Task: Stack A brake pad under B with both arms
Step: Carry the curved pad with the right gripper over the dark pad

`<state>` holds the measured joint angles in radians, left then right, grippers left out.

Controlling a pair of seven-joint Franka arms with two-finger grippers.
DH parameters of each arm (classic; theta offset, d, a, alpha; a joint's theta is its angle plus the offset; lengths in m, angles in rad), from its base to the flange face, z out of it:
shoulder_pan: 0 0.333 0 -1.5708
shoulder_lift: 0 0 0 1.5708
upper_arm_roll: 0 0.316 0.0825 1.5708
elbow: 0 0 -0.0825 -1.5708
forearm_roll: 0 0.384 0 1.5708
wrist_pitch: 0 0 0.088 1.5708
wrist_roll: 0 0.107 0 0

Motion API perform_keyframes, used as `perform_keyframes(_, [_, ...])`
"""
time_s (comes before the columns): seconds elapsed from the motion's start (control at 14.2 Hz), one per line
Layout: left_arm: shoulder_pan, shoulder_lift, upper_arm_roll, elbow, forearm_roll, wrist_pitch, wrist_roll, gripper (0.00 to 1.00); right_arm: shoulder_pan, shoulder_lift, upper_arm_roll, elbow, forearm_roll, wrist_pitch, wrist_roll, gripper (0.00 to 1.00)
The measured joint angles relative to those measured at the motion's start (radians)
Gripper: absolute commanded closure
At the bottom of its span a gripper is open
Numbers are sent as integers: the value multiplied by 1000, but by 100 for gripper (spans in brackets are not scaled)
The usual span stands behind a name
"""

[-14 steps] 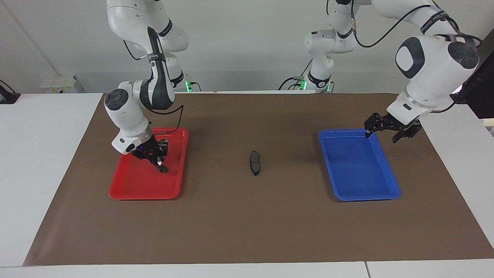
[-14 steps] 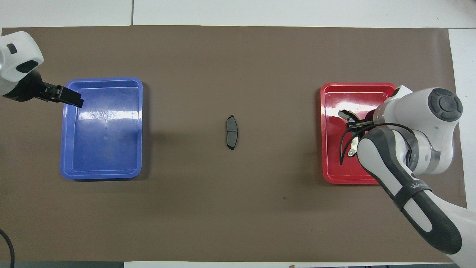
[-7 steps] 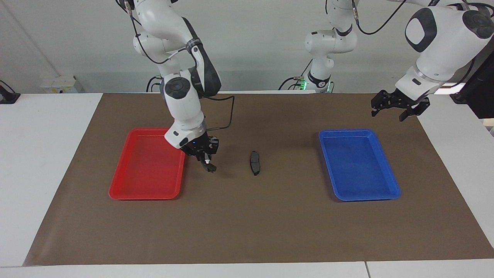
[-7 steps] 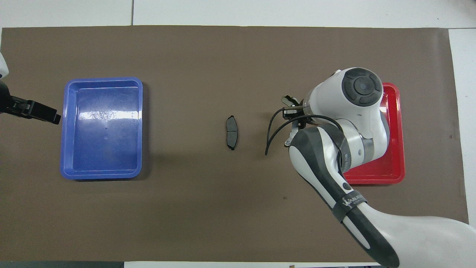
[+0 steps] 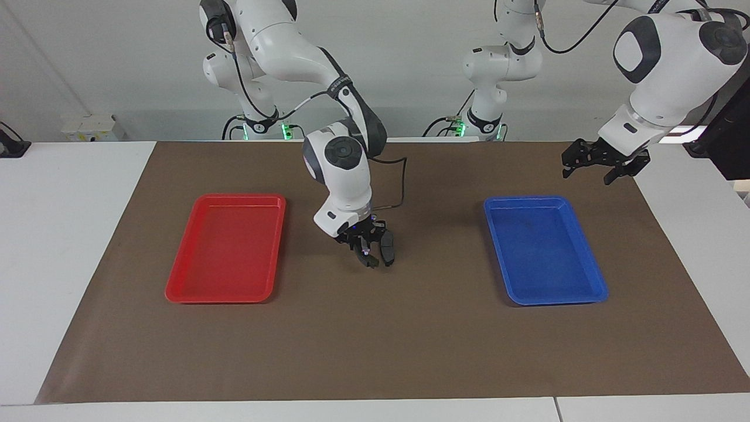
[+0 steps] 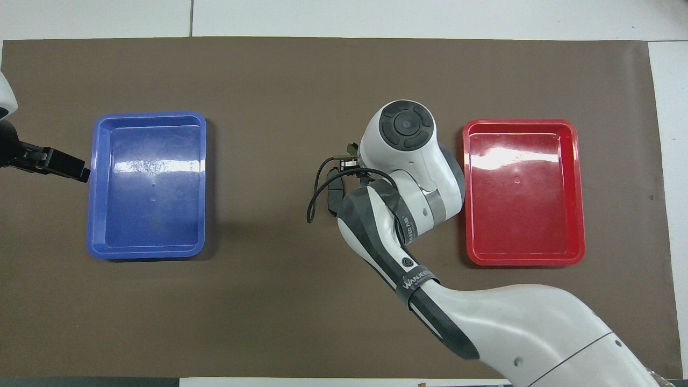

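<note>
Facing view: right arm reaches in from its base to the middle of the brown mat (image 5: pixel 410 340) that covers the white table (image 5: pixel 70 234). Right tool (image 5: pixel 364 249) points down, low over the mat, fingers closed on the long brake piece (image 5: pixel 369 262). Only a dark end of the piece with one small shiny spot shows below the fingers; the rest is hidden by the tool.

Short brake pad (image 5: pixel 387 246) lies flat on the mat at mid-table, between the two trays and well apart from both. It sits just beside the right tool, toward the left arm's end. Cannot tell whether the held piece touches the pad or hangs clear of it.

Red tray (image 5: pixel 176 293) sits toward the right arm's end of the table, blue tray (image 5: pixel 597 290) toward the left arm's end. Nothing shows in either.

Left arm waits. Left tool (image 5: pixel 597 167) hangs raised over the mat at the blue tray's corner toward the left arm's base, fingers spread apart, holding nothing.

Overhead view: most of the pad shows beside right arm's wrist; the black cable crosses over it. Left tool pokes in at the edge, beside the blue tray
</note>
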<state>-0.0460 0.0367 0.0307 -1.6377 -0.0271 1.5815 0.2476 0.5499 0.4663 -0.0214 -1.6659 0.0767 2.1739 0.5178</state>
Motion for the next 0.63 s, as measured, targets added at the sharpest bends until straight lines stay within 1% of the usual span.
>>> perform_keyframes(0.28, [1, 0, 0, -1, 5, 39, -85, 1, 37, 28, 0, 4, 0, 39, 34, 100])
perform_keyframes(0.49, [0, -2, -4, 0, 57, 68, -122, 1, 59, 48, -1, 4, -7, 57, 56, 100])
perform_keyframes(0.63, [0, -7, -5, 0, 64, 72, -128, 1, 61, 54, -1, 4, -22, 63, 59, 100])
